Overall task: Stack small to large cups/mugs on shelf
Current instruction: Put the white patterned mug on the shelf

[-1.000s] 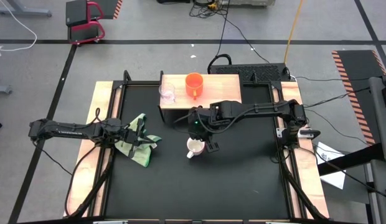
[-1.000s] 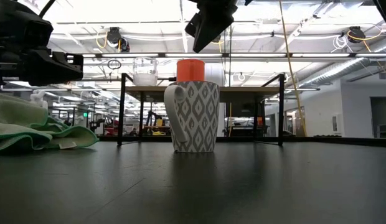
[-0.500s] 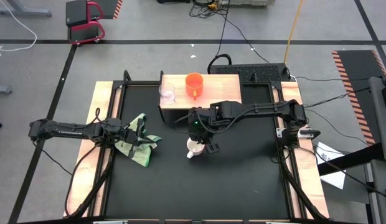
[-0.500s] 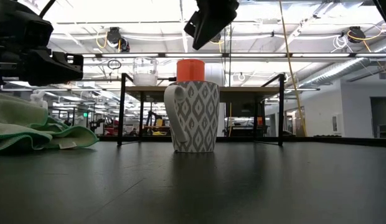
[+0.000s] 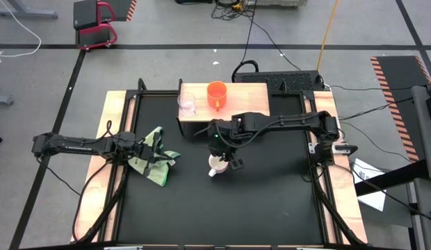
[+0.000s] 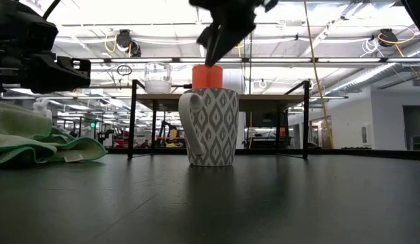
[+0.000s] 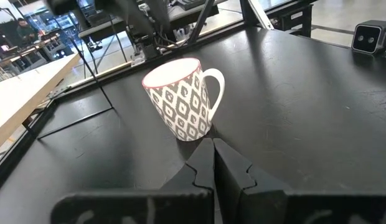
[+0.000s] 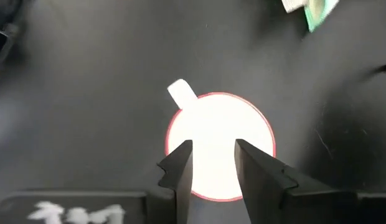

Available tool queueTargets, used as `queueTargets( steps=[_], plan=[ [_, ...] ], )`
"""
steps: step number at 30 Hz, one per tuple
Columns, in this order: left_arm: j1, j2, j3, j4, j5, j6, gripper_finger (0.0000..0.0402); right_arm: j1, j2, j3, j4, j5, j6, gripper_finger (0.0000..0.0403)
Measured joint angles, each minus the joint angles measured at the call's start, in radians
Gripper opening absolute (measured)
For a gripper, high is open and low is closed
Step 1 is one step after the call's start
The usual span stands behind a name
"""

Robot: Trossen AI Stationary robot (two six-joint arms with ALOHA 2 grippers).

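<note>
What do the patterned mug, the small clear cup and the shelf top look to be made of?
Patterned mug: probably glazed ceramic; opaque white, printed grey diamonds, thin red rim.
Small clear cup: glass or clear plastic; see-through, can't tell which.
Shelf top: light wood or wood-look board, matte, on thin black metal legs.

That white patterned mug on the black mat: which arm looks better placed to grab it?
The right. Its tool hangs open directly above the white mug, looking down into it. The left tool is shut, off to the side by the green cloth.
</note>
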Motion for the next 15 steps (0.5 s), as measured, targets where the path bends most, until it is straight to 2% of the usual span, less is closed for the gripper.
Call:
queueTargets(
  steps=[6,15],
  plan=[
    [0.000,0.000,0.000,-0.001,0.000,-0.001,0.0003,-0.031,0.060,-0.001,0.028,0.002,-0.019,0.0127],
    [0.000,0.000,0.000,-0.008,0.000,0.004,0.0003,-0.063,0.064,-0.001,0.026,0.002,-0.036,0.0132]
  ],
)
